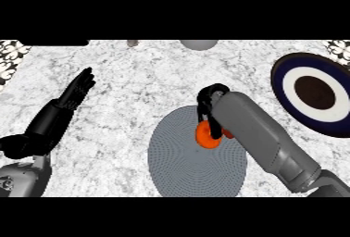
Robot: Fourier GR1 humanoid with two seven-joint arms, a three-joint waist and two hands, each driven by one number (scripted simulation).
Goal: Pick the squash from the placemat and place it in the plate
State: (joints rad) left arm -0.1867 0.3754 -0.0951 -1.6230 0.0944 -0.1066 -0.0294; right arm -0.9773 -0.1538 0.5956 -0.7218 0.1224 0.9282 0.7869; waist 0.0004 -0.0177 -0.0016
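Note:
An orange squash (206, 135) shows over the round grey placemat (184, 162) in the middle of the marble counter. My right hand (211, 104) comes in from the lower right, and its black fingers curl round the squash, hiding part of it. The plate (333, 118), dark blue with a white ring and a brown centre, lies at the right edge, apart from the hand. My left hand (77, 90) rests open at the left, fingers straight and pointing up.
A grey rounded object (199, 44) and a small brown one (132, 43) sit at the counter's far edge. Patterned black-and-white surfaces (12, 58) show at both top corners.

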